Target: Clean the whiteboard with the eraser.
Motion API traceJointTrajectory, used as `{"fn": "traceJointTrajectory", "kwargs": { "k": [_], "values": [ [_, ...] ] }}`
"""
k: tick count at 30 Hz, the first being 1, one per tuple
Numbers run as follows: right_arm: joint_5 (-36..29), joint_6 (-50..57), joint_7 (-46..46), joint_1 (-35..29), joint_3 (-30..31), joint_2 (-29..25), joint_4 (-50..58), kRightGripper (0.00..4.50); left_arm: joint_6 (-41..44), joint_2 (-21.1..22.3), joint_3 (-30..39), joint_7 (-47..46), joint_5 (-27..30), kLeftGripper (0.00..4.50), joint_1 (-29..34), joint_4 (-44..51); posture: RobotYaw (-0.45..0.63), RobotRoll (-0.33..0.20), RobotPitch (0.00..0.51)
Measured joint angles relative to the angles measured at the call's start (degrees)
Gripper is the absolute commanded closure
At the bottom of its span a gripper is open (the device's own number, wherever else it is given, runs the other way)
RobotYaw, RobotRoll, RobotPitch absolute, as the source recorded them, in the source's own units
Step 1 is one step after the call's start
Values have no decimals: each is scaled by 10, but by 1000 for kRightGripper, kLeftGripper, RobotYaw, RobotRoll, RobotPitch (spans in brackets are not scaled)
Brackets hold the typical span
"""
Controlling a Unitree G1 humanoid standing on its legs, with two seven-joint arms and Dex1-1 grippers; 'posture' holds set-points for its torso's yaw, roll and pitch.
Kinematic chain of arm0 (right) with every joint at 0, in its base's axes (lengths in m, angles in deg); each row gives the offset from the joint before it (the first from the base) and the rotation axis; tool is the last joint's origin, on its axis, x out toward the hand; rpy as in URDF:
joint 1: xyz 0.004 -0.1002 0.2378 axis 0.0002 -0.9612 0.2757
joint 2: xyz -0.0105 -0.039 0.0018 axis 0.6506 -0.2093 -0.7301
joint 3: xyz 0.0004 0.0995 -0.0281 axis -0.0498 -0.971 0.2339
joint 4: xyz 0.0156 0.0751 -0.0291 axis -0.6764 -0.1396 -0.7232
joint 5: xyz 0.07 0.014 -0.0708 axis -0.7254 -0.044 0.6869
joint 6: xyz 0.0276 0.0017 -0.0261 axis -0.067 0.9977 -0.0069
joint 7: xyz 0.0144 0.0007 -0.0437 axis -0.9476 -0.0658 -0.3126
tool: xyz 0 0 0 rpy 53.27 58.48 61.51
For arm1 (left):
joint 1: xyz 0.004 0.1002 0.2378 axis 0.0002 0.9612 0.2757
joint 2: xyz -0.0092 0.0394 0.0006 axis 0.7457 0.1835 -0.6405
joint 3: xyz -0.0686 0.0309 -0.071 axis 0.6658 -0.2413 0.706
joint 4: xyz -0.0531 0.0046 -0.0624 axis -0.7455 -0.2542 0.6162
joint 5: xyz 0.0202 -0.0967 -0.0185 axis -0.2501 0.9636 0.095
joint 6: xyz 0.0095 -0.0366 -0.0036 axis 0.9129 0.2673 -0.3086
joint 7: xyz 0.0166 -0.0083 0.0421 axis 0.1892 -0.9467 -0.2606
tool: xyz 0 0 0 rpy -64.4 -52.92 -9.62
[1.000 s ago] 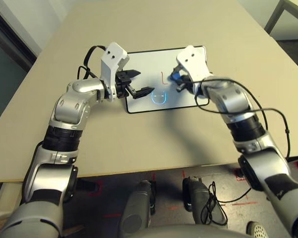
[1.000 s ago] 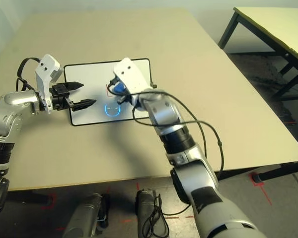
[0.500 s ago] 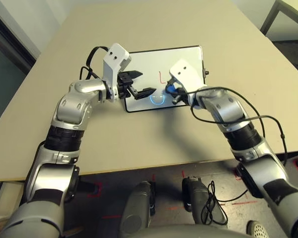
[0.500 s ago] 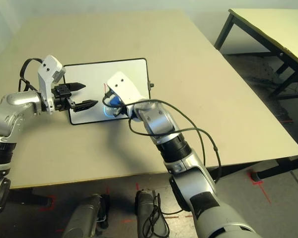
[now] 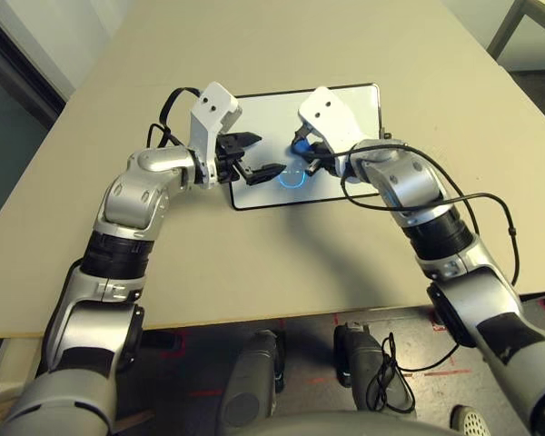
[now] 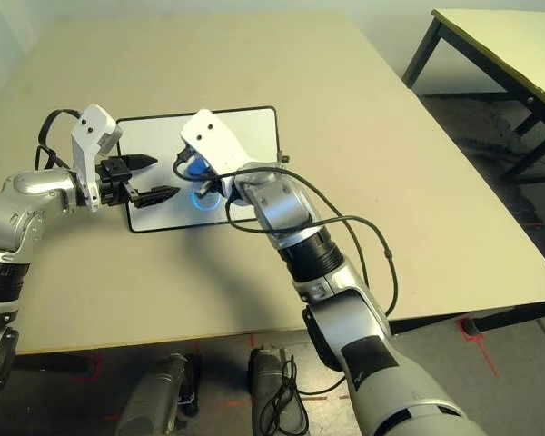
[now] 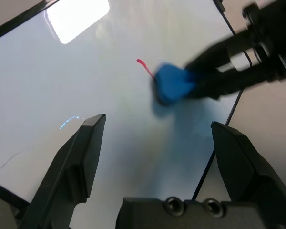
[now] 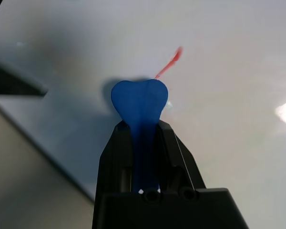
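Left tool [image 5: 272, 153], upper left of centre: fingers wide apart, nothing in them, over the board [image 5: 263, 102]. The board lies flat on the surface [image 5: 254, 263], upper middle. Right tool [image 8: 142, 125], just right of centre: clamped on the eraser [image 8: 139, 100], over the board by the red mark [image 8: 170, 62].
Risks: tools could clash mid-stroke, they're near each other. Uneven pressure could tilt the eraser and leave red. Sideways drag could slide the board; I see no clamp.
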Motion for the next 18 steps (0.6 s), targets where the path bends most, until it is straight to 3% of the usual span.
{"fn": "traceJointTrajectory", "kwargs": {
  "k": [8,18],
  "values": [
    [0,28,-10,3,12,-9,-5,3937,2,-1,0,-4,0,0,4,8,45,0,179],
    [2,-16,15,44,-24,-4,-74,3937,2,-3,0,-4,1,0,4,8,40,0,179]
  ]
}}
